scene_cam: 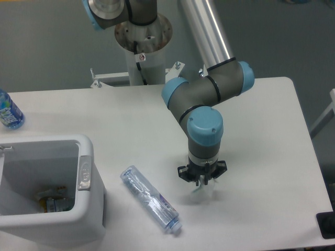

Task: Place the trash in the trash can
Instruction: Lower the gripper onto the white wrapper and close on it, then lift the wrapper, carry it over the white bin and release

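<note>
One white table [131, 120] fills most of the view, its top matte and rounded at the far right corner, with grey floor [47, 42] behind it and along the right side. At the back a pale round pedestal [142, 47] rises just past the table's far edge (a small metal bracket sits at its foot), and the arm [209, 78] reaches from there out over the middle of the table, silver tube first, then grey joints with blue caps.

At the lower left stands the bin [86, 209], white with a thick rim and a grey oblong tab on its right edge; some scraps lie at its bottom. Between the bin and the arm's wrist, the clear bottle [151, 198] lies flat on the table, slanting from upper left to lower right with its blue cap nearest the camera. A second bottle [8, 112], blue-labelled, sits at the far left edge, partly cut off.

The gripper [202, 180] points straight down, right of the clear bottle, its fingers drawn narrow onto the top of the crumpled wrapper [204, 192]. The wrapper sits at table level directly beneath; whether it touches the surface I cannot tell.
</note>
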Tool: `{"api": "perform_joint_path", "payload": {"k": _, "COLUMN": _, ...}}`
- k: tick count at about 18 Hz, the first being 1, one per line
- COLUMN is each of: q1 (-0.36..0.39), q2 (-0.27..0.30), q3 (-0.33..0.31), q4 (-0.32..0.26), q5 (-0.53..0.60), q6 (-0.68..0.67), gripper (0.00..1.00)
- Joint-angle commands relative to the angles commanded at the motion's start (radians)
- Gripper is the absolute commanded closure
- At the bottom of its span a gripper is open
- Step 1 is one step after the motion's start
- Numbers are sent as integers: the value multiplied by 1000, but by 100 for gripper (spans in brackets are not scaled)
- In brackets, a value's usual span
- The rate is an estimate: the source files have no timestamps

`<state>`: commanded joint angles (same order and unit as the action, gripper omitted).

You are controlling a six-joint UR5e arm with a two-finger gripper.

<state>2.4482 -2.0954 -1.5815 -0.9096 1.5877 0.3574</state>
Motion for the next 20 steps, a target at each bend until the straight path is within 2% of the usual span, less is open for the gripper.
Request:
{"api": "perform_joint_path", "payload": {"k": 4, "q1": 11, "q2": 63, "q3": 21, "q4": 3, "q5": -11, "q6": 3, "gripper": 100}}
{"api": "perform_joint_path", "payload": {"k": 6, "q1": 26, "q2": 95, "q3": 72, "q4": 26, "q5": -40, "q6": -9, "gripper": 100}}
{"api": "perform_joint_path", "payload": {"k": 7, "q1": 28, "q2": 103, "q3": 107, "q4": 26, "q5": -90, "q6": -30, "gripper": 100}}
{"api": "perform_joint_path", "payload": {"k": 11, "q1": 52, "q2": 120, "q3": 244, "q4": 28, "q5": -254, "q6": -257, "gripper": 100}}
{"api": "perform_joint_path", "payload": {"k": 13, "q1": 48, "q2": 147, "q3": 284, "q4": 32, "q5": -307, "q6": -331, "gripper": 100}}
{"api": "perform_joint_path", "payload": {"k": 16, "q1": 17, "q2": 210, "q3": 288, "q4": 54, "q5": -391, "q6": -425, "gripper": 100}}
{"api": "perform_joint_path", "payload": {"k": 20, "q1": -103, "q2": 288, "q3": 278, "q4": 54, "q5": -397, "q6": -434, "gripper": 100}}
